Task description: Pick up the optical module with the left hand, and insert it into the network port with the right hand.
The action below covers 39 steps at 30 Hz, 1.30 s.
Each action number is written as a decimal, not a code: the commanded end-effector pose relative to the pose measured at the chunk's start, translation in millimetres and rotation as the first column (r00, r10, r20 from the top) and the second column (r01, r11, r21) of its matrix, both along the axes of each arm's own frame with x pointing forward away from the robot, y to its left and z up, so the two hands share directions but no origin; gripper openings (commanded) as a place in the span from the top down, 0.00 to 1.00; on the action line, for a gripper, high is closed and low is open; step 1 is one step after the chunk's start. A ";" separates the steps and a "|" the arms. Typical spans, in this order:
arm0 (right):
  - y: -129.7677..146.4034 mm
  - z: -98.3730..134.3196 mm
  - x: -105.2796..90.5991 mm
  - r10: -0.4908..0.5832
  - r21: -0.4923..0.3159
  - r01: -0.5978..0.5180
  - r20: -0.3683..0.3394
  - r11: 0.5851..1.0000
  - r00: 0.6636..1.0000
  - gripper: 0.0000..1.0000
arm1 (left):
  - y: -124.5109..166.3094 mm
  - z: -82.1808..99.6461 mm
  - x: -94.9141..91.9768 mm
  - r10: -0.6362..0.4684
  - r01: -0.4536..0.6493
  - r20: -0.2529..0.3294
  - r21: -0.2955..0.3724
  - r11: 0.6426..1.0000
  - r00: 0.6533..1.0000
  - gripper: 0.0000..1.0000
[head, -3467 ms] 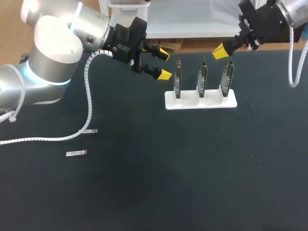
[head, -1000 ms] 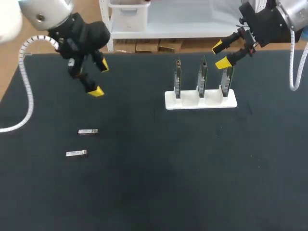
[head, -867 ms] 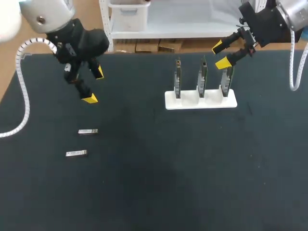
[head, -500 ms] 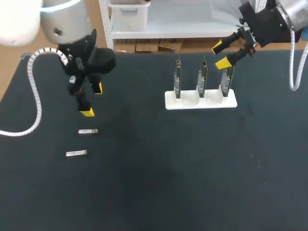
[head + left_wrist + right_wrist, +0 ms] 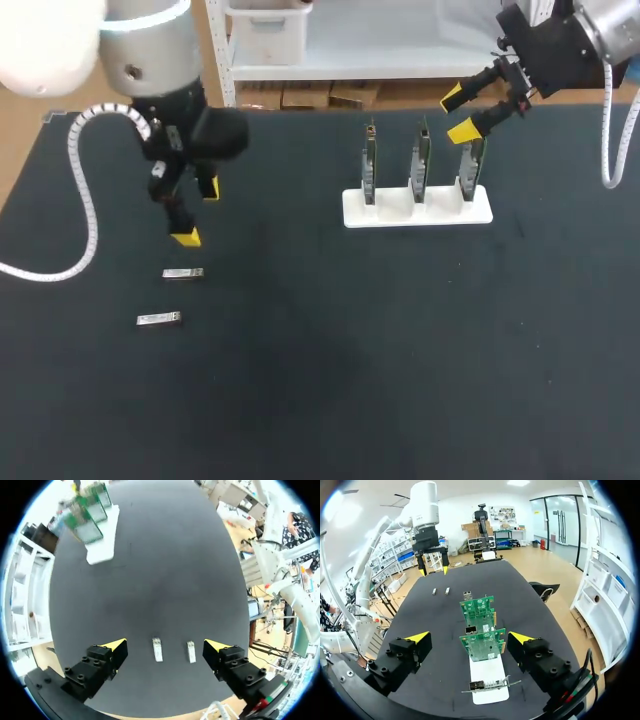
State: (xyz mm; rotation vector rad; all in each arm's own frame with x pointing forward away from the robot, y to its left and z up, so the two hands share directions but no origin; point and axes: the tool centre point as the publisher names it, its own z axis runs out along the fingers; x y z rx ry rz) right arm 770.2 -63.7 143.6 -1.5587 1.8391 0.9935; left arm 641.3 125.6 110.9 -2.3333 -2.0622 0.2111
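Note:
Two small silver optical modules lie on the black table at the left, one (image 5: 183, 273) farther back and one (image 5: 159, 319) nearer the front. My left gripper (image 5: 197, 212) hangs open just above and behind them, fingers pointing down. In the left wrist view both modules (image 5: 157, 649) (image 5: 191, 651) lie under the open gripper (image 5: 165, 645), nothing between its fingers. A white stand (image 5: 417, 207) holds three upright green boards (image 5: 422, 160) with network ports. My right gripper (image 5: 458, 115) is open beside the rightmost board; in its wrist view the boards (image 5: 482, 630) stand ahead of the gripper (image 5: 469, 638).
The left arm's white ribbed cable (image 5: 70, 200) loops over the table's left side. The table's back edge (image 5: 300, 108) runs just behind the stand. In the right wrist view my left arm (image 5: 427, 530) stands over the two modules (image 5: 440, 591) at the table's other end.
My left arm has swung away from the boards to the left and come down and forward over the two modules, still open. The right gripper has barely moved.

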 end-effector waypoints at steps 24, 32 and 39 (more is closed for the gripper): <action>0.2 0.0 -1.6 -0.003 0.000 0.003 0.003 1.000 1.000 0.00 | 38.1 -29.1 -19.9 0.069 -0.070 0.023 0.050 0.996 0.997 0.00; 0.2 0.0 -1.6 -0.003 0.000 0.003 0.003 1.000 1.000 0.00 | 46.0 -49.9 -31.8 0.079 -0.098 0.101 0.198 0.975 0.992 0.00; 0.2 0.0 -1.6 -0.003 0.000 0.003 0.003 1.000 1.000 0.00 | 46.6 -65.0 -30.3 0.093 -0.112 0.094 0.220 0.969 0.991 0.00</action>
